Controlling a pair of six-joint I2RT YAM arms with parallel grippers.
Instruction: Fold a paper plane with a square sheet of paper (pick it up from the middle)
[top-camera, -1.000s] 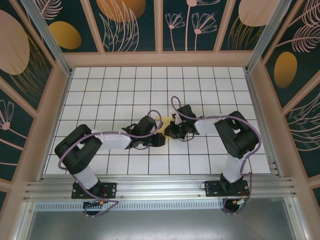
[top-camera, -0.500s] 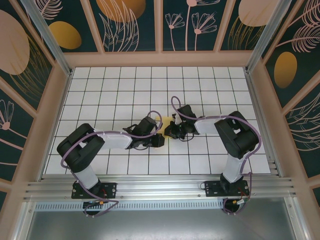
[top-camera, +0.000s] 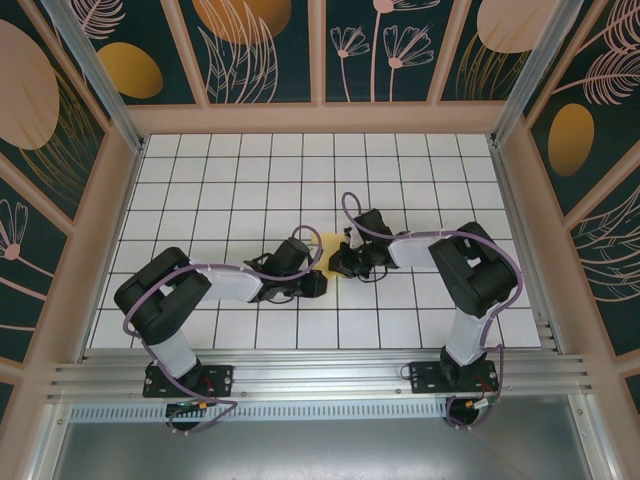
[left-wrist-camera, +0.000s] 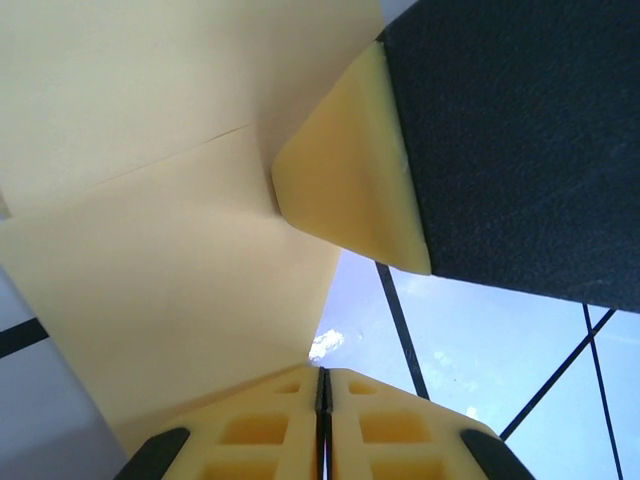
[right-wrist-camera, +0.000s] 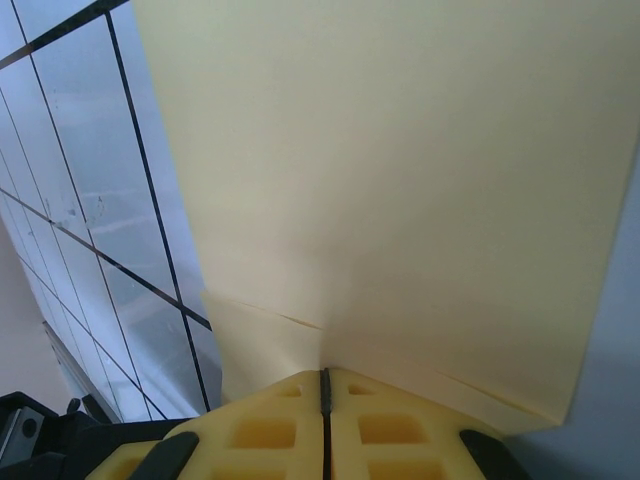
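left gripper (left-wrist-camera: 322, 385) and right gripper (right-wrist-camera: 323, 385) both pinched shut on the yellow paper sheet (right-wrist-camera: 400, 170); fold creases visible.

Place: robotics lab cell | Signs: left arm (top-camera: 215, 282) and right arm (top-camera: 470, 265) bolted to aluminium rail (top-camera: 320, 378); white grid worktop (top-camera: 200, 180); leaf-patterned panels (top-camera: 260, 40) enclosing

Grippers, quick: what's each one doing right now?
Left gripper: closed, pinching the paper.
Right gripper: closed, pinching the paper too.
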